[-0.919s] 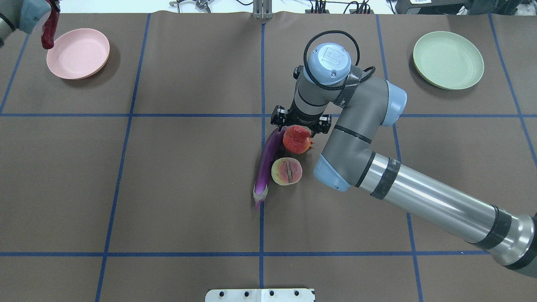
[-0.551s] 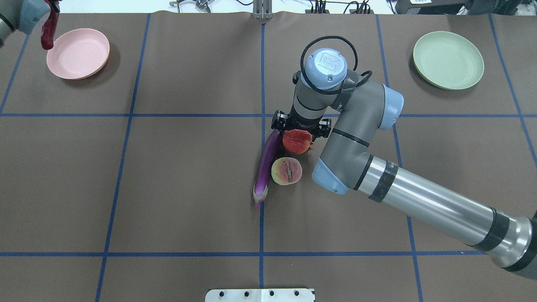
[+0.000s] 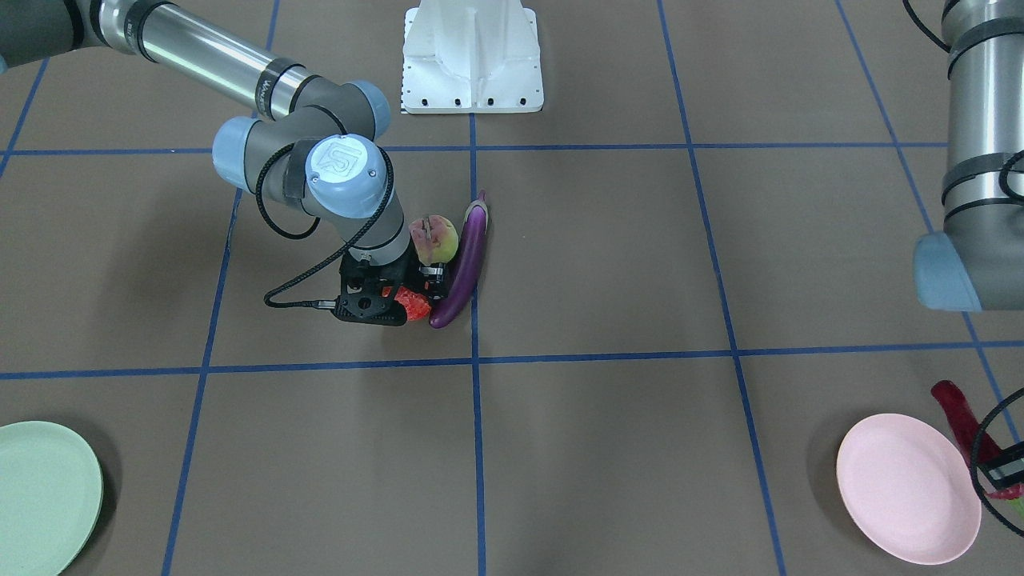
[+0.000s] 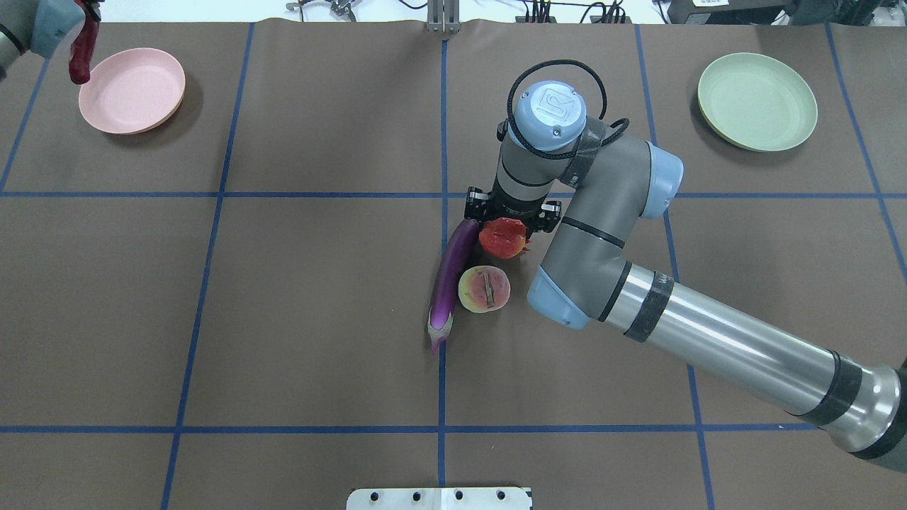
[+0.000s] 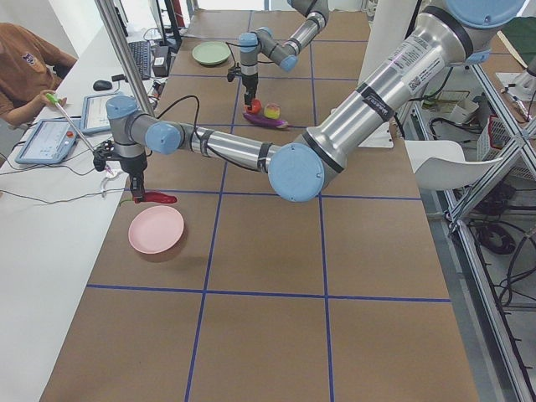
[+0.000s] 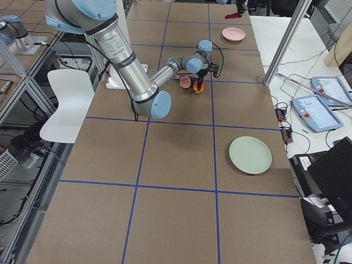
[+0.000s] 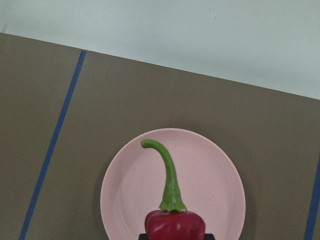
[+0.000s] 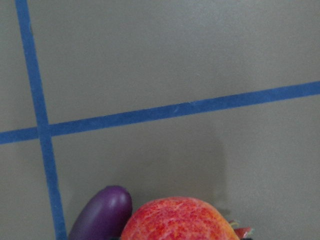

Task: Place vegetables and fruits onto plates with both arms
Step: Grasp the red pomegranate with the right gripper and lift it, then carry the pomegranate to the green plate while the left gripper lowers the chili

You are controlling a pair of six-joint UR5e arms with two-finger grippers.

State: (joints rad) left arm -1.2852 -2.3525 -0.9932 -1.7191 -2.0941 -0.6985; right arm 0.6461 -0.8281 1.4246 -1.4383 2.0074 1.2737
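Note:
Held above the table, the red chili pepper (image 4: 81,49) hangs by the pink plate's (image 4: 131,91) outer rim. My left gripper (image 3: 1000,472) is shut on it. In the left wrist view its green stem (image 7: 169,175) points across the pink plate (image 7: 210,170). At the table's middle, the purple eggplant (image 4: 453,273), peach (image 4: 484,289) and pomegranate (image 4: 502,237) lie bunched together. My right gripper (image 4: 506,225) is low over the pomegranate (image 8: 177,220) and open, fingers mostly hidden by the wrist. The green plate (image 4: 757,101) holds nothing.
The eggplant (image 3: 466,264) touches the pomegranate's side, right next to my right gripper. Blue tape lines grid the brown table cover. The white robot base (image 3: 472,56) stands at the near edge. A person (image 5: 25,63) sits at the side bench.
The right wrist has barely moved over the pomegranate. The left arm with the chili has barely shifted.

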